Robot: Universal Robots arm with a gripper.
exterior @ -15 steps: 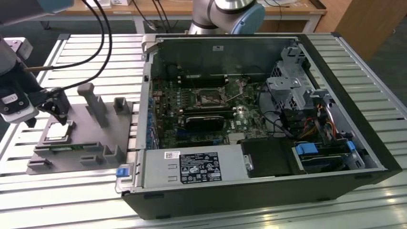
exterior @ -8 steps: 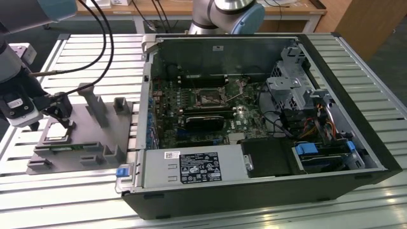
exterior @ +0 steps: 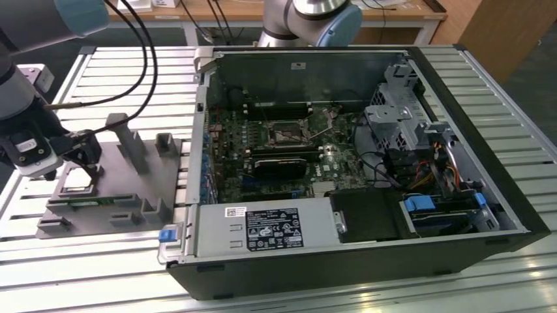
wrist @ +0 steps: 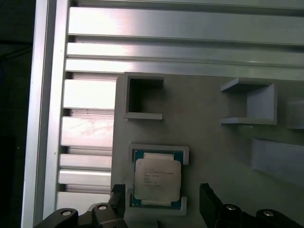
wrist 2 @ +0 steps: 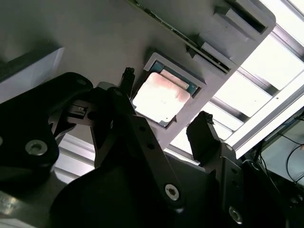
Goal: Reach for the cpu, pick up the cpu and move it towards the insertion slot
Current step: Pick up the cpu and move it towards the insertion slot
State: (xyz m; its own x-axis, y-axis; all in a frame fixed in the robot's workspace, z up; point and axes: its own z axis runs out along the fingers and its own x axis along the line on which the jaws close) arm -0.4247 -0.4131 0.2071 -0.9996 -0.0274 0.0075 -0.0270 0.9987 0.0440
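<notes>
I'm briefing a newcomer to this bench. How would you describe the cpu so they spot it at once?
A grey tray lies at the exterior view's left of the open computer case. In its framed square recess, below the open end effector, sits the cpu: the only silvery metal square, green-rimmed, among plain grey plastic blocks and posts.
</notes>
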